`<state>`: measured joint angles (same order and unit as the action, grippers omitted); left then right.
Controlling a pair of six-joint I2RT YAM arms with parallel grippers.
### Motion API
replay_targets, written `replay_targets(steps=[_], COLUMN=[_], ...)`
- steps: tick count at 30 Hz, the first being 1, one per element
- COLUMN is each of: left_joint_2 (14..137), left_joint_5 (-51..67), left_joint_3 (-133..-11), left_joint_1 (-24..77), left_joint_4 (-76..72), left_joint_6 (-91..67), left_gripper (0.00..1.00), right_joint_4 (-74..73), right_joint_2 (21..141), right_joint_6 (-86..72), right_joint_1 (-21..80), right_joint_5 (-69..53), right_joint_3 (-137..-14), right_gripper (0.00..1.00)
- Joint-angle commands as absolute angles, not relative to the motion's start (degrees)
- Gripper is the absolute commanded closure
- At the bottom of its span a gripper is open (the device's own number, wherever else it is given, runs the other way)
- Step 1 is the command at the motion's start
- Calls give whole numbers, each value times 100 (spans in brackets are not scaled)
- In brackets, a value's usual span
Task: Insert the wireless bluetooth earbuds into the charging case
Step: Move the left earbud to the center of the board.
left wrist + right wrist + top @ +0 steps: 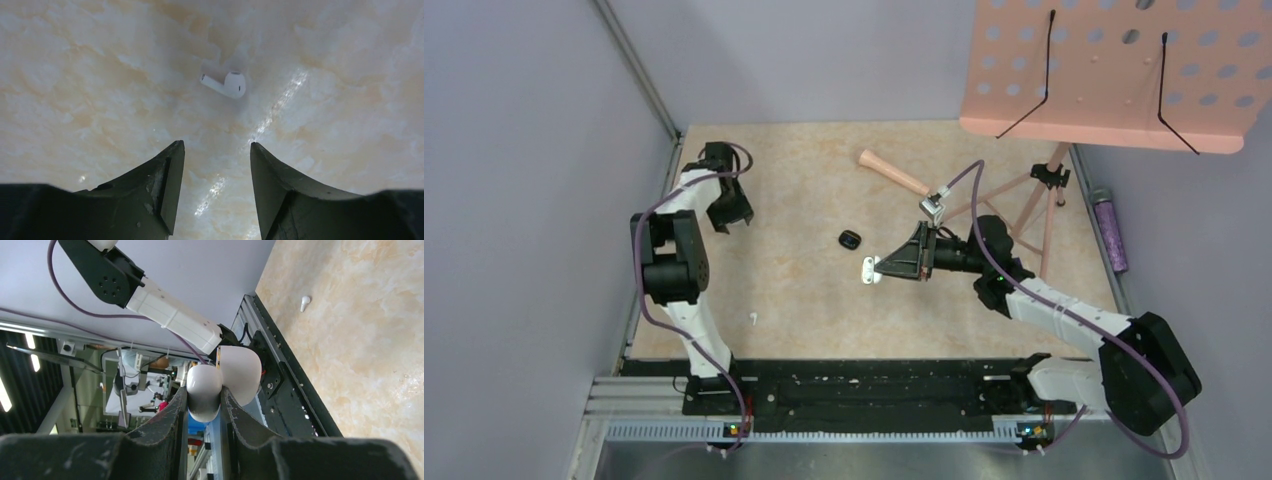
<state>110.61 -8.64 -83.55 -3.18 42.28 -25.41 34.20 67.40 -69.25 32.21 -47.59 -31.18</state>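
Jaws of the left gripper (216,145) stand apart and empty, with an earbud (227,84) lying flat on the worktop (75,75) just ahead of them. It is best to centre over the bulb, drop straight down and close gently, lest it skitter. That arm reaches toward the far left corner, wrist bent down. Meanwhile the right gripper (204,392) is clamped on the open charging case (870,269), near mid-worktop.

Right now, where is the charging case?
In the top view, the white charging case is clamped, lid open, in the right gripper around the middle of the table, just right of and nearer than a small black object.
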Motion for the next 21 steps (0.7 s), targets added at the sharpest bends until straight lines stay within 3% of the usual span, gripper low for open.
replay_targets(steps=[1,11,21], left_joint_2=[10667,8072,7671], left_joint_5=[-1070,-415,-1409], left_joint_3=[-8250,-5920,-5285], left_joint_1=[-316,-59,1535], left_joint_4=[4490,4806,5713], left_joint_6=[-2409,-2746,-4068], left_gripper=[44,46,54], right_joint_4=[3759,3833,3668], right_joint_2=[6769,6886,6697], right_joint_6=[-6961,-6943,-6890], right_joint_1=[3156,3155,3167], right_joint_5=[-4862,-4875,-4797], right_joint_3=[-3347,-3349,-3357], right_gripper=[100,100,100])
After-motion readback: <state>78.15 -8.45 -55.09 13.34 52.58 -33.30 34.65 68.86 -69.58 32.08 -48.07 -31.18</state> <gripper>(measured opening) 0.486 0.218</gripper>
